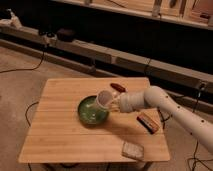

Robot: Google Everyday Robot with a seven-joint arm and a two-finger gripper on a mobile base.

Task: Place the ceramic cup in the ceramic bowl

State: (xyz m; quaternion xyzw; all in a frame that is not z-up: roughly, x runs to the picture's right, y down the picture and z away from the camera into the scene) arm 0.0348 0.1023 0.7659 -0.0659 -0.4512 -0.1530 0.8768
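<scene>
White cup (104,99) held tipped by the gripper (113,103), over the green bowl's (90,114) right edge, middle of the frame

A light wooden square table (65,125) stands on a pale floor before a dark shelf wall. The shallow round ceramic bowl with a glossy green inside (90,112) sits near the table's middle. The small plain white ceramic cup (104,99) is tilted over the bowl's right rim, held at the gripper (114,103) of the white arm (165,102) reaching in from the right. A small reddish-brown object (117,86) lies behind, a brown rectangular bar (148,122) to the right, and a pale speckled block (132,149) near the front edge
</scene>
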